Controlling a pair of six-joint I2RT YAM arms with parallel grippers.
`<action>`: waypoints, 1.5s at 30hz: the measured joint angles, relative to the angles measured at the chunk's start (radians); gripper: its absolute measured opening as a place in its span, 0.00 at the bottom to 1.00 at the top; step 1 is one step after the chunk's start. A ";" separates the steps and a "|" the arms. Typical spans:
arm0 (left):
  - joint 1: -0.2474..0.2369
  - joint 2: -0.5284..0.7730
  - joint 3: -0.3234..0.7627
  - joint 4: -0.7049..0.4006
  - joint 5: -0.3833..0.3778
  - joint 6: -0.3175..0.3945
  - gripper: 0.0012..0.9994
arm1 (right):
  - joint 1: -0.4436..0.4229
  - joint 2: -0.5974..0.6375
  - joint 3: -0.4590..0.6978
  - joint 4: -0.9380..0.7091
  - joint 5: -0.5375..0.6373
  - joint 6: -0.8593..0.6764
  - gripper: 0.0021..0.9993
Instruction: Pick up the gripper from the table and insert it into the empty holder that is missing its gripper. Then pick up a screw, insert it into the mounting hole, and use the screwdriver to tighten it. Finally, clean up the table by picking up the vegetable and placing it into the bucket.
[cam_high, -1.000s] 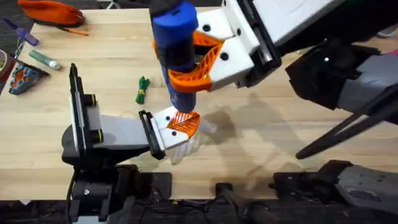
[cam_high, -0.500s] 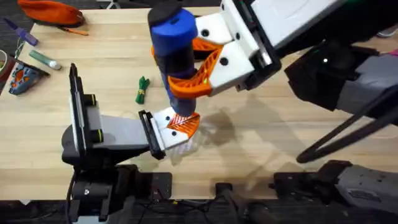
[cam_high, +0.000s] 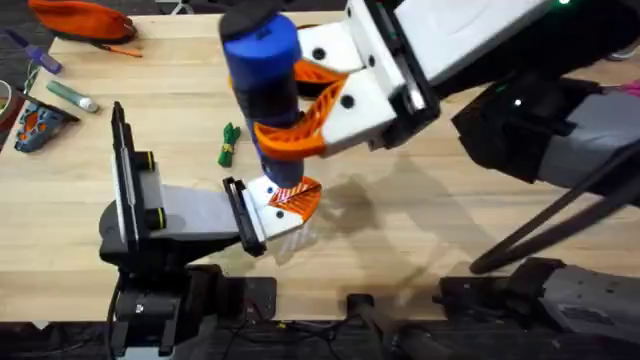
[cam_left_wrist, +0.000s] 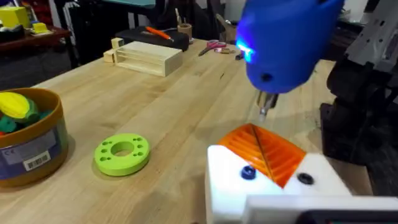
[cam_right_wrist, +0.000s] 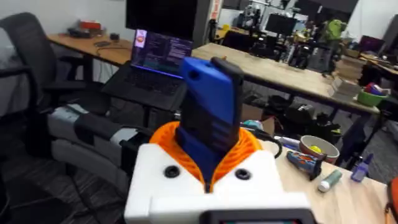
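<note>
From overhead, my right tool (cam_high: 300, 105) is clamping the blue screwdriver (cam_high: 262, 75) upright between its orange pads, directly above the gripper (cam_high: 295, 195). That orange gripper is sitting in the white holder (cam_high: 268, 192) at the end of my left arm, low over the table (cam_high: 400, 230). The vegetable (cam_high: 228, 143) is lying just beyond the gripper, on the table.

In my left wrist view, the screwdriver's lit body is hanging over the gripper (cam_left_wrist: 264, 149), its metal tip (cam_left_wrist: 263, 111) just above the orange ribs. I cannot tell how my left tool is standing. The bucket (cam_left_wrist: 28, 143) is sitting well aside from the gripper, past a green disc (cam_left_wrist: 122, 153).

In my right wrist view, my tool's orange pads (cam_right_wrist: 249, 146) are squeezing the screwdriver (cam_right_wrist: 210, 115).
</note>
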 joint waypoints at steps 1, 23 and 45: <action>0.000 0.000 0.000 0.000 0.000 0.000 0.01 | 0.006 0.000 0.002 -0.013 0.016 0.000 0.02; 0.000 0.000 0.000 0.000 -0.001 0.000 0.01 | 0.065 0.081 0.051 -0.043 0.118 -0.020 0.02; 0.000 0.000 0.000 0.000 -0.002 0.000 0.01 | 0.064 0.081 0.057 -0.088 0.040 -0.093 0.02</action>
